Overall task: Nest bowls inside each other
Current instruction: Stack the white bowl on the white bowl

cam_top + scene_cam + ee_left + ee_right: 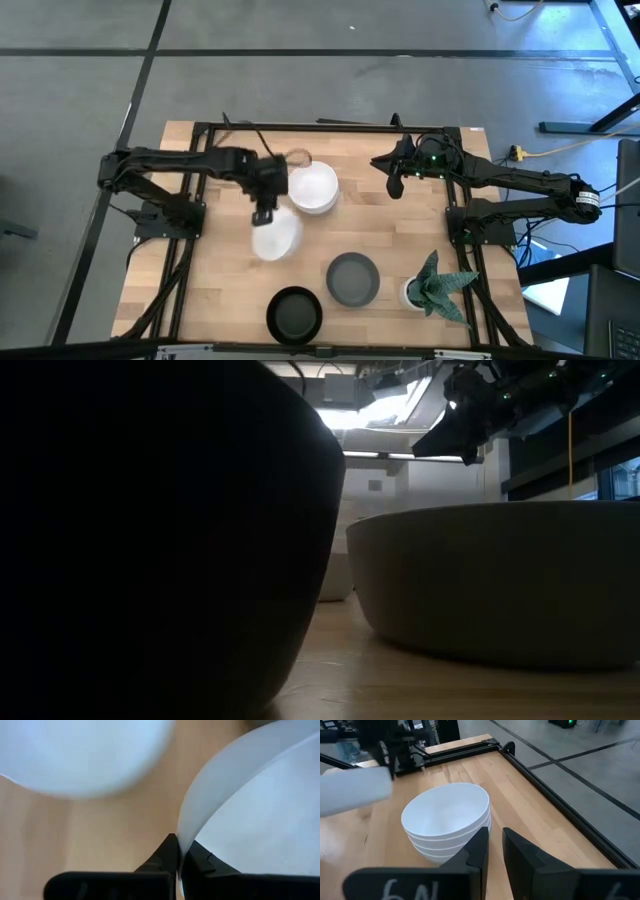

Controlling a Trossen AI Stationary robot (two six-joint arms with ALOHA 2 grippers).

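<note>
A stack of nested white bowls rests on the far middle of the table. Just left of and nearer than the stack, my left gripper is shut on another white bowl, which shows blurred in the right wrist view. A grey bowl and a black bowl sit near the front edge. My right gripper hovers right of the stack, its fingers a narrow gap apart with nothing between them. My left gripper pinches the white bowl's rim between its two fingers, one finger inside the bowl and one outside. The fingers come from above, slanting down. The bowl hangs tilted below them, and looks raised off the table in the right wrist view.
A small white pot with a spiky green plant stands at the near right, beside the grey bowl. A black frame runs along the table's far edge and sides. Bare wood lies between the stack and the near bowls.
</note>
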